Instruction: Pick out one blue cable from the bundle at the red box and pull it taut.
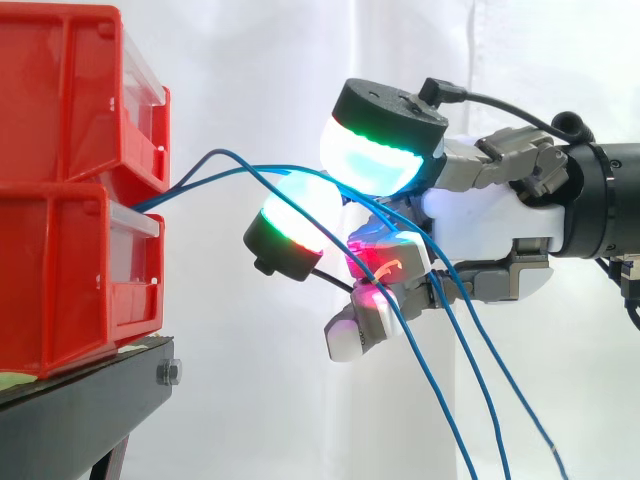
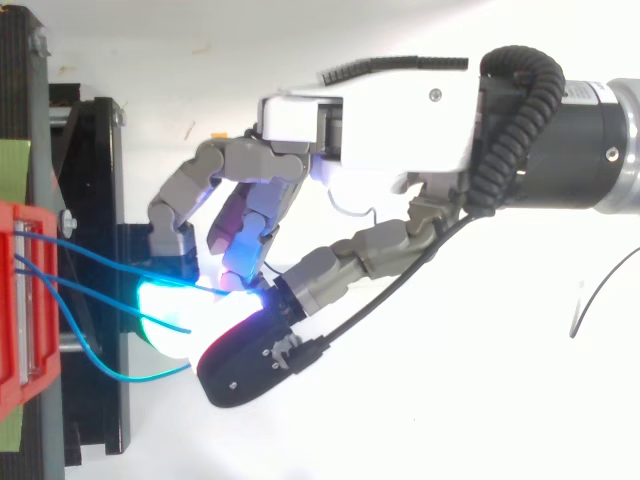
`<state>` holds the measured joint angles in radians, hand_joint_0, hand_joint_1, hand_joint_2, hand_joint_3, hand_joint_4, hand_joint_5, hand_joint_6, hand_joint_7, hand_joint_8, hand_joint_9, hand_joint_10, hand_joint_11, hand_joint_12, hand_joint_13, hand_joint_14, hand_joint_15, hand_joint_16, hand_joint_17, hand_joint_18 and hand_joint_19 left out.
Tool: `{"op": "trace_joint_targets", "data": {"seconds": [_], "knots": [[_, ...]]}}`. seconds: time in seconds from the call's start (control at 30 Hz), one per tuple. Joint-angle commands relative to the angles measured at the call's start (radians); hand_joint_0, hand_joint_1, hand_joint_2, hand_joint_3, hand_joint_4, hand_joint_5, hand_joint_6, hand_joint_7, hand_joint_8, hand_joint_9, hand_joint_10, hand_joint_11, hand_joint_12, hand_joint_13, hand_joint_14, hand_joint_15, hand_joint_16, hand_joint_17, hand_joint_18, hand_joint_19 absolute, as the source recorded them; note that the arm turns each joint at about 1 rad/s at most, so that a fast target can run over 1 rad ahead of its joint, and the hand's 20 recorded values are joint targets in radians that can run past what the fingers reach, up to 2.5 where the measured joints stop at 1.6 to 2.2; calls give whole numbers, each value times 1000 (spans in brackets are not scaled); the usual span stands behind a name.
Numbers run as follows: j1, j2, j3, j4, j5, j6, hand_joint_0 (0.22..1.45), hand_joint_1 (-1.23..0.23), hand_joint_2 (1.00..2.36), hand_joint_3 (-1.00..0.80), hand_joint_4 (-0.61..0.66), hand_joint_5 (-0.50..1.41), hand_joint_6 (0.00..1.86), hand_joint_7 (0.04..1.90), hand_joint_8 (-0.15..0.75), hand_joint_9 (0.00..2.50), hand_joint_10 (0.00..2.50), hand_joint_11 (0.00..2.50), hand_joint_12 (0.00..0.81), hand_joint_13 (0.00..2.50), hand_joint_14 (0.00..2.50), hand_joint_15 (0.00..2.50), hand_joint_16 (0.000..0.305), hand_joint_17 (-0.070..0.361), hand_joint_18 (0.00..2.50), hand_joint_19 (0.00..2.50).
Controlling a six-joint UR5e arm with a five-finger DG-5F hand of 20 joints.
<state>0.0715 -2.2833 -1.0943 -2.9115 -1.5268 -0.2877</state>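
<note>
Over at nine o'clock, side view: two red bins stacked, the upper bin [image 1: 60, 90] resting on the lower bin [image 1: 60, 280], both on a black stand [image 1: 80, 400].
Bin fronts: each has a clear panel facing three o'clock; from where I stand I cannot make out what else lies inside either one.
What comes out of them: blue cables [image 1: 214, 153] leave at the seam between the two bins, just over the lower bin's clear lip.
Cable run: from the bins they arch toward three o'clock into the hand, curving rather than straight; past the hand several strands hang away toward five o'clock.
Seen from above: the strands fan out from the red bin at nine o'clock toward the glowing pads, and one sags in a loop toward six o'clock.
Hand [image 1: 480, 225]: it reaches in from three o'clock and is well apart from the bins.
Hold: its fingers are curled in around the blue cables, with strands threaded between them; I cannot tell how many strands are actually pinched.
Pads [image 1: 375, 160]: they glow cyan and green, with red on the lower ones.
Backdrop: a white curtain [image 1: 250, 60] hangs behind it all.
</note>
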Motion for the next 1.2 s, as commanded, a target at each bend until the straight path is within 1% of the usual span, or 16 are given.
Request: {"op": "trace_joint_targets", "data": {"seconds": [0.0,0.2,0.3,0.4,0.5,0.57,0.67,0.8,0.83,0.97,1.1,1.17], "knots": [[-1,1,1,-2,-3,1,800,-867,1000,-500,-72,-175,964,875,302,1287,19,1143,313,1119,21,551,28,62,825,295],[-1,1,1,2,-4,1,734,-882,1000,-500,-44,-163,961,872,293,1327,20,1149,309,1141,20,560,27,62,847,307],[1,1,11,0,-4,1,728,-893,1000,-500,-61,-158,957,888,295,1353,21,1162,313,1144,22,561,27,62,848,301],[1,1,19,0,-3,1,753,-931,1000,-500,-80,-156,953,928,286,1360,20,1165,301,1160,20,550,26,59,860,274],[1,-1,27,0,-3,1,770,-948,1000,-500,-27,-176,957,853,268,1313,19,1155,277,1145,20,530,21,47,839,222],[1,1,37,0,-3,-1,779,-958,1000,-500,4,-191,958,794,235,1236,16,1175,263,1112,19,503,18,40,817,177],[-1,1,42,0,-1,-4,789,-966,1000,-500,1,-206,957,766,217,1185,17,1150,251,1077,18,486,16,36,789,133],[2,1,42,3,0,-4,801,-964,1000,-500,-12,-217,954,751,184,1138,15,1134,249,1046,18,476,16,36,763,131],[1,-1,42,3,0,-4,788,-962,1000,-500,-5,-218,953,744,186,1132,14,1121,257,1042,18,480,17,38,756,150],[2,-1,42,-2,0,-4,641,-903,1000,-500,23,-209,939,750,223,1173,17,1135,269,1048,19,521,21,48,763,240],[2,-1,40,-2,0,-4,592,-829,1000,-500,42,-200,928,755,249,1218,17,1123,285,1064,19,524,24,54,771,279],[2,1,42,-2,0,-7,572,-756,1000,-500,53,-195,920,749,255,1243,17,1111,296,1078,20,525,26,59,779,303]]}}
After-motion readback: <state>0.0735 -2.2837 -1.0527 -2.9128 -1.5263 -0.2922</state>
